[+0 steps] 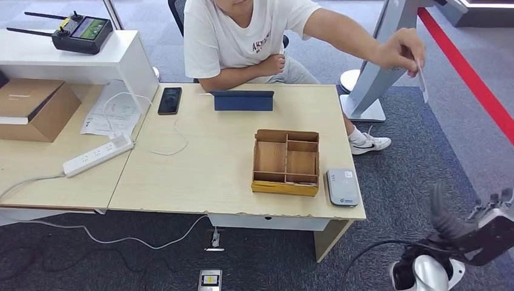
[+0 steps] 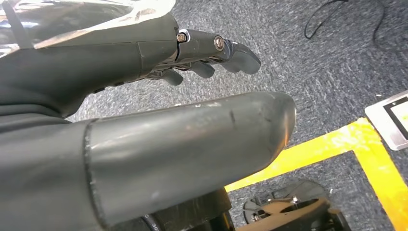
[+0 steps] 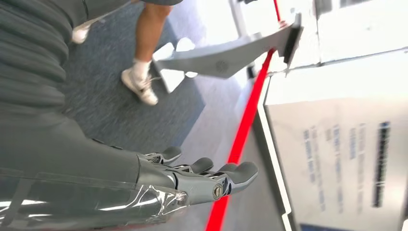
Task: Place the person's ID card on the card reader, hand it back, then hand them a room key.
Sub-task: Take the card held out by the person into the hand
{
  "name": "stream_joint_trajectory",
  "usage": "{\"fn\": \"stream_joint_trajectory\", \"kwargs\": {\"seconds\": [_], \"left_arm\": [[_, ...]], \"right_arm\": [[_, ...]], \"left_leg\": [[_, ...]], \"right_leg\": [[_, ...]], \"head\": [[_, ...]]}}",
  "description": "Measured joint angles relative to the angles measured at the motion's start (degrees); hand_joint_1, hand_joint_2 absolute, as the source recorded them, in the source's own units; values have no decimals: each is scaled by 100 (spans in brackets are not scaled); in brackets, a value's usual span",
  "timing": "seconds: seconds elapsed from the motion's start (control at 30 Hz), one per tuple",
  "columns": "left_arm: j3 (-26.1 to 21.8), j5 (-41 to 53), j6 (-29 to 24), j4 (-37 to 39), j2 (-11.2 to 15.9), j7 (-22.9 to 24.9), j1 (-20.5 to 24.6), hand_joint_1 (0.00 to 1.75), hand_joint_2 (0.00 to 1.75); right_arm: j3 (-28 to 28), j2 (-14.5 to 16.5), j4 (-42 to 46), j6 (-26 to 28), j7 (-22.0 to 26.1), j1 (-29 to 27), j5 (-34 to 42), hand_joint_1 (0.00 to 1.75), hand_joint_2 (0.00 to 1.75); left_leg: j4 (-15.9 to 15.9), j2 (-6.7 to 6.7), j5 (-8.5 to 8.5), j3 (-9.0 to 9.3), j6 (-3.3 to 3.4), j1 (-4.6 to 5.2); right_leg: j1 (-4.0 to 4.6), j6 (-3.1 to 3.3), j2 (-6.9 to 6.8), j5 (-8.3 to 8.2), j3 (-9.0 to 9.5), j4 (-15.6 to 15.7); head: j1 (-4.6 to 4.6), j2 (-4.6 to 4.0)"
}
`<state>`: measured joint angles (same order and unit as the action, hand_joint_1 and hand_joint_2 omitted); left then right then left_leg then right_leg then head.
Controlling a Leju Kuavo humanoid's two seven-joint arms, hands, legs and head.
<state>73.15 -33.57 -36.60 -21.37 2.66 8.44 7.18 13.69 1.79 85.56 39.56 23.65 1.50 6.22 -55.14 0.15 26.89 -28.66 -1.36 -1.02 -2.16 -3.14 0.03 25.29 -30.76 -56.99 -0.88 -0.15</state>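
Head view, item one: person's hand (image 1: pixel 400 51), stretched out past the desk's far right corner, pinching the ID card (image 1: pixel 422 82), which hangs edge-on over the carpet, well apart from anything of mine.

Item two: card reader (image 1: pixel 342 187), small grey unit flat on the desk (image 1: pixel 200 176), just beside the right wall of the wooden tray (image 1: pixel 286 162). I see nothing on it.

Item three: right hand (image 1: pixel 494 209), low at the picture's right edge, well below and apart from the card. In the right wrist view the right hand (image 3: pixel 202 175) has its fingers extended and slightly apart, with nothing in them.

Item four: left hand (image 2: pixel 192 53), left wrist view, hanging over carpet and yellow floor tape; fingers loosely curved and apart from the thumb, holding nothing.

Item five: room key. I cannot pick one out; the tray compartments look bare from this angle, though thin cards lying flat could escape me.

Risk entries, my judgement:
- The card is held thin-edge towards me. If I bring the right hand up at a poor angle, my fingers may close beside it, not on it, and it drops to the carpet.
- The person's fingers cover the card's upper end; a hurried grasp could pinch them.
- The raised right arm must then swing inward to the reader, which sits near the desk edge beside the tray; a low path could knock either.
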Motion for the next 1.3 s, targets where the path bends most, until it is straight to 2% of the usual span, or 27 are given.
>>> {"fn": "stream_joint_trajectory", "kwargs": {"seconds": [0.3,0.43,0.57,0.67,0.77,0.83,0.93,1.13,1.3], "left_arm": [[2,22,1,1,1,10,-12,0,0],[5,91,-2,1,1,33,-12,0,0],[25,249,-8,1,1,46,-8,0,0],[76,381,-9,1,1,50,-4,0,0],[118,472,0,1,5,55,2,0,0],[134,513,25,1,9,74,8,0,0],[151,543,64,1,14,110,11,0,0],[160,571,67,-1,25,162,14,0,0],[160,597,69,-1,34,166,19,0,0]], "right_arm": [[-977,201,1206,11,78,-138,-1003,0,175],[-1315,208,1539,12,-252,-120,-2212,0,175],[-1641,74,1678,15,-1029,9,-4109,0,175],[-2001,-208,1676,-3,-2121,250,-5643,0,175],[-2497,-550,1562,-160,-3126,639,-6593,0,175],[-2831,-738,1439,-319,-3476,897,-6903,0,175],[-3335,-978,1191,-584,-3742,1285,-7163,0,175],[-4147,-1270,663,-939,-3932,1933,-7403,0,175],[-4602,-1383,302,-968,-3962,2300,-7316,0,175]], "left_leg": [[0,-2,3,-4,-4,-4],[0,-2,3,-9,-4,-5],[0,-2,3,-10,-5,-7],[0,-2,2,-15,-4,-6],[-1,-2,2,-15,-5,-6],[-1,-4,2,-15,-5,-6],[-1,-5,2,-15,-5,-8],[-1,-6,2,-19,-6,-10],[-2,-6,2,-20,-6,-10]], "right_leg": [[5,3,0,2,-12,0],[6,4,0,3,-13,0],[7,4,1,2,-12,0],[7,3,1,2,-12,0],[7,3,1,0,-12,0],[7,3,0,0,-12,0],[9,3,0,1,-16,0],[12,4,0,1,-24,-1],[11,4,0,1,-26,-1]], "head": [[-1,0],[-1,0],[-1,0],[-1,0],[-2,0],[-1,0],[-1,0],[-1,0],[-1,0]]}}
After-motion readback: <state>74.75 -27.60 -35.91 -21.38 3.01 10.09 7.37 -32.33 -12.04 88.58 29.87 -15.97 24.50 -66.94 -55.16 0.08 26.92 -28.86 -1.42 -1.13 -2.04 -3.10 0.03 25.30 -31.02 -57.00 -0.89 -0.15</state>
